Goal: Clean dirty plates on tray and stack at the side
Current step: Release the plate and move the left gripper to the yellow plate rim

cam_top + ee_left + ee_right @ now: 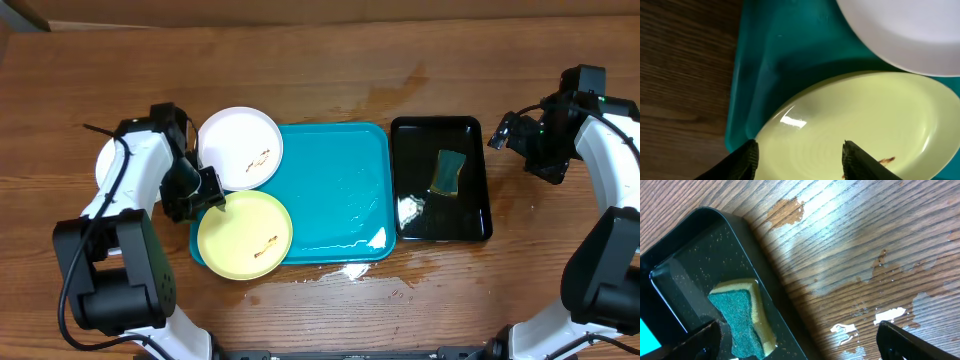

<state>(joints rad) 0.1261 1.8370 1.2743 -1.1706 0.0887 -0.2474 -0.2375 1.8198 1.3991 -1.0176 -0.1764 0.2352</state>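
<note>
White plate and yellow plate lie smeared on tray — nothing stacked; left pincer half-open, right pincer wide, both empty.

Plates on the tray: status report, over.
Left gripper open over yellow-green plate. Right gripper open, empty, near black tray. That plate and white plate smeared, on turquoise tray. Nothing blocking.
</note>
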